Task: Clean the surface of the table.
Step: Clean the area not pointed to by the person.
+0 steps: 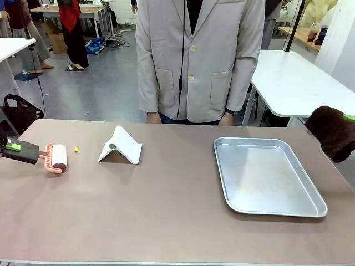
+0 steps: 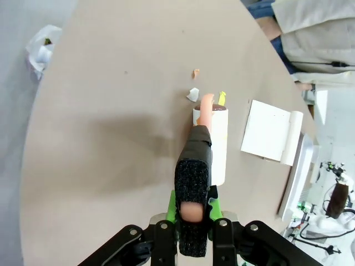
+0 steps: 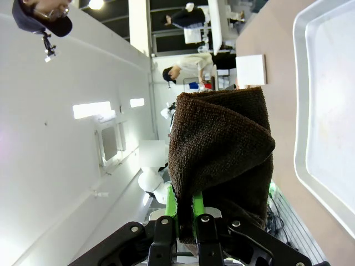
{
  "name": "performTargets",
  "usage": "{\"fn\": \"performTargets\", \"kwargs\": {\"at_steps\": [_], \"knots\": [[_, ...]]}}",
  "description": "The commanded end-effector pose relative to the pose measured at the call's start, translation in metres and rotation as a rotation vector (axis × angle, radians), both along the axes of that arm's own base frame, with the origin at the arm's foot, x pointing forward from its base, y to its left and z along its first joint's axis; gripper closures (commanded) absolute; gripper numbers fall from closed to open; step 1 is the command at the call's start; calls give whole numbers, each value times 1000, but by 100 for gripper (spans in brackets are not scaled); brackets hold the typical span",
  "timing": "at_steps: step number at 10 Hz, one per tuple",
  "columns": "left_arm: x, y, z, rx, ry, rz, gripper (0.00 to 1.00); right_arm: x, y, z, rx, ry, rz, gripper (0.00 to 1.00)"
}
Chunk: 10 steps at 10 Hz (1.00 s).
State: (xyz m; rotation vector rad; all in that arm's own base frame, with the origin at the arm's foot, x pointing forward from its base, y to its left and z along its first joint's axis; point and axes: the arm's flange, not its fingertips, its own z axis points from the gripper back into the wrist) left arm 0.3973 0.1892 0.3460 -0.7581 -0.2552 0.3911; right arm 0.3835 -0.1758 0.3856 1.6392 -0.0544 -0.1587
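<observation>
The taupe table [image 1: 166, 216] carries a few small scraps: a yellow one [image 1: 76, 148] in the front view, and orange [image 2: 196, 72], white [image 2: 192, 94] and yellow [image 2: 222, 98] bits in the left wrist view. At the table's left edge my left gripper [image 1: 13, 147] [image 2: 194, 213] is shut on the black handle of a pink lint roller [image 1: 55, 158] [image 2: 214, 144], whose drum rests on the table just short of the scraps. My right gripper [image 1: 347, 118] [image 3: 184, 213] is shut on a folded dark brown cloth [image 1: 333, 133] [image 3: 222, 149], held above the table's right edge.
A shiny metal tray [image 1: 266, 208] [image 3: 302, 111] lies right of centre. A white folded stand [image 1: 120, 146] [image 2: 269, 133] sits near the roller. A person in a beige jacket [image 1: 199, 55] stands at the far side, hands down by the edge.
</observation>
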Motion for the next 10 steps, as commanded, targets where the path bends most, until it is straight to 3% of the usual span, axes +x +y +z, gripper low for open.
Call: {"fn": "performTargets", "kwargs": {"at_steps": [1,10], "knots": [[1,-18,-25,49,62,-24,77,-1,-1,7,19,14,5,88],[28,-45,-13,-32,-9,-62,77,-1,-1,7,19,14,5,88]]}}
